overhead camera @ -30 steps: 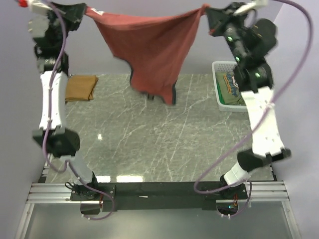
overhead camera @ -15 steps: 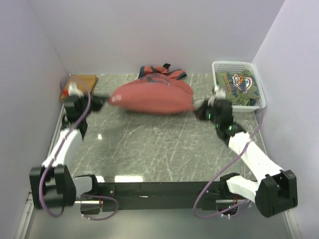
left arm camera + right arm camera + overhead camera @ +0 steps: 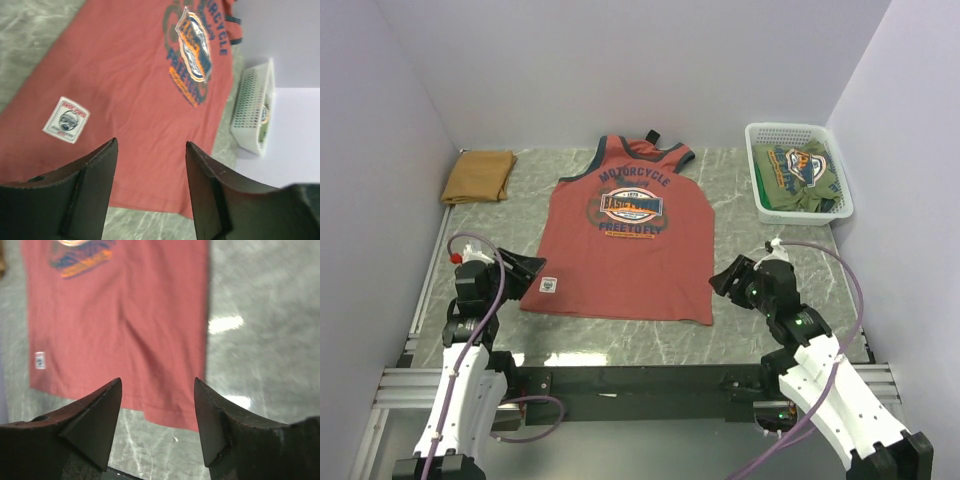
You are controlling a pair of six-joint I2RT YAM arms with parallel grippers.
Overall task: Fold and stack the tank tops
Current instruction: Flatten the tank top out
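The rust-red tank top (image 3: 630, 240) lies spread flat on the marble table, chest lettering up, neck toward the back wall and hem toward me. My left gripper (image 3: 533, 267) stands open just off its near-left hem corner, holding nothing. In the left wrist view the red tank top (image 3: 125, 90) fills the space beyond the left gripper (image 3: 150, 145). My right gripper (image 3: 723, 279) is open beside the near-right hem corner. The right wrist view shows the red hem (image 3: 150, 405) past the empty right gripper (image 3: 157, 385). The tan-brown tank top (image 3: 478, 176) lies folded at the back left.
A white mesh basket (image 3: 760, 195) holding green printed clothing stands at the back right, also seen as the white basket (image 3: 252, 110) in the left wrist view. Purple walls close in the table (image 3: 620, 330) on three sides. Black rails run along the near edge.
Both grippers held the red tank top stretched high in the air, swung it down and let go. It now lies flat, and both arms have drawn back to the near edge.
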